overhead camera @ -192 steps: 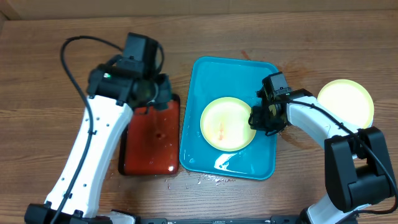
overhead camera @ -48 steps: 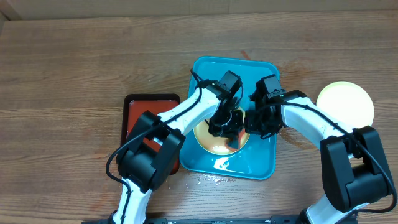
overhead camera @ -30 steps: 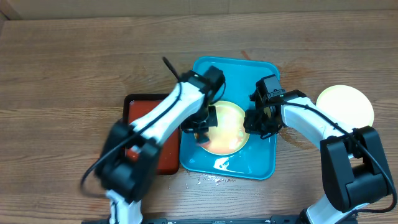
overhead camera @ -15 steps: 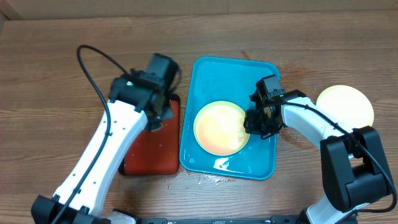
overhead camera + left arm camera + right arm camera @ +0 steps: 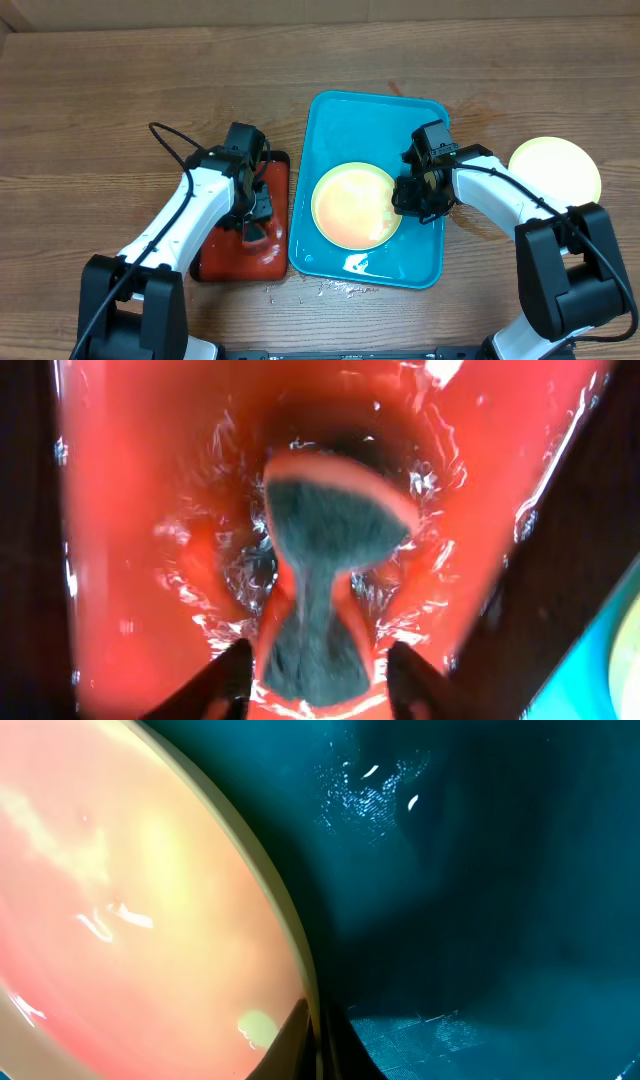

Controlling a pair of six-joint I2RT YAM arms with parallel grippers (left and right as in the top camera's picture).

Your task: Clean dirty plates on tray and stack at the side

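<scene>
A pale yellow-green plate (image 5: 352, 207) with a reddish-orange film lies in the turquoise tray (image 5: 340, 120). My right gripper (image 5: 408, 197) is shut on the plate's right rim. In the right wrist view its fingers (image 5: 322, 1035) pinch the rim of the plate (image 5: 130, 890) over the tray floor (image 5: 480, 870). A second yellow-green plate (image 5: 556, 165) lies on the bare table at the right. My left gripper (image 5: 250, 215) is over the red tray (image 5: 225, 255) and is letting go of a dark sponge (image 5: 330, 520), pressed into red liquid. The blue plate is out of view.
The red tray (image 5: 130, 510) with a black rim holds wet red liquid and lies just left of the turquoise tray. Drops of water lie on the table at the turquoise tray's front edge (image 5: 335, 288). A reddish stain marks the wood right of the tray (image 5: 470, 105).
My left arm left the plate in the turquoise tray, swung left and lowered the sponge into the red tray. My right gripper kept its hold on the plate's rim.
</scene>
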